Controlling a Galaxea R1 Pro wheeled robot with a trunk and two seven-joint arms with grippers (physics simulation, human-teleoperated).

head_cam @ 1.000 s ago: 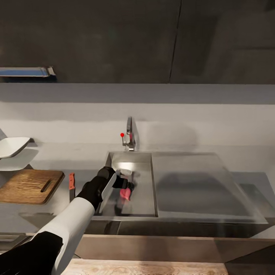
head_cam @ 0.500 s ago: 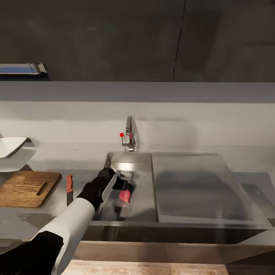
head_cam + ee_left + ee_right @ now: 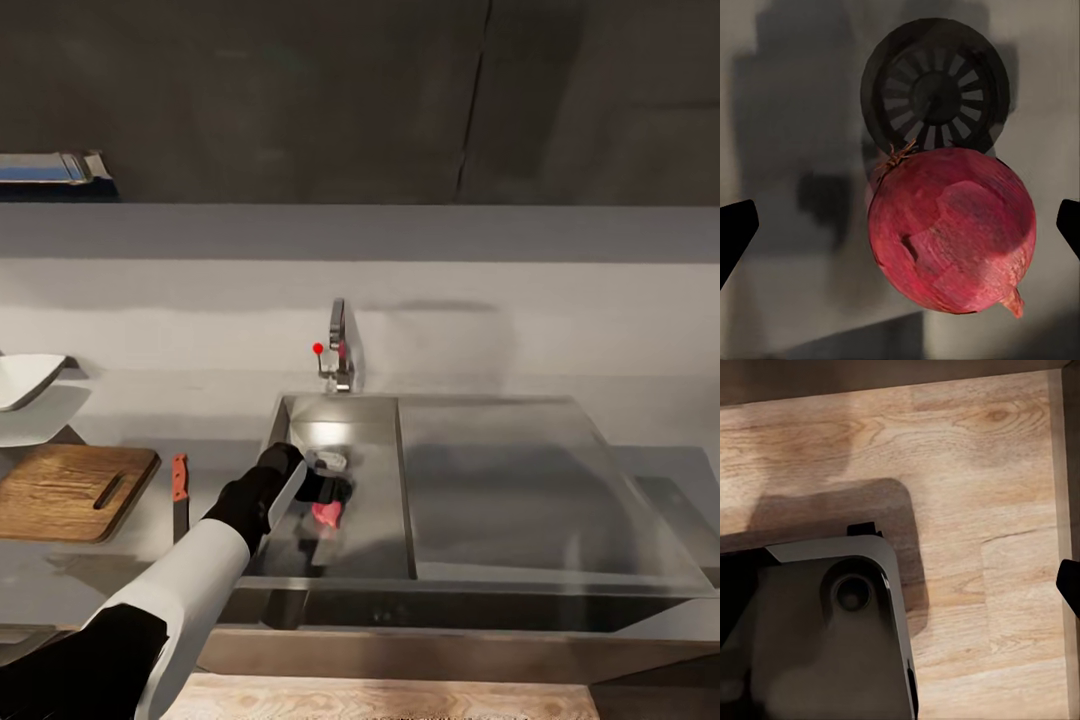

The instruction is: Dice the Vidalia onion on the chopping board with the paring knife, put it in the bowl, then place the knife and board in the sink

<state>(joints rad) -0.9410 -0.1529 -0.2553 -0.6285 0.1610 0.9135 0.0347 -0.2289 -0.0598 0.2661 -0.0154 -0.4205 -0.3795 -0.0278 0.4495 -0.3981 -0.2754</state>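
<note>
onion (image 3: 951, 229): pinkish-red, whole | in sink (image 3: 375, 470), beside drain (image 3: 936, 94)

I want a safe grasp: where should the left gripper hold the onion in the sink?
Grip the onion across its round middle, coming from above. The left gripper is open, its fingertips on either side, the stem and root ends clear of them.

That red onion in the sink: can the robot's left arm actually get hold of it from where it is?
Probably yes. The left gripper hangs open right over the Vidalia onion, one fingertip on each side with gaps, and nothing lies between them in the sink.
</note>
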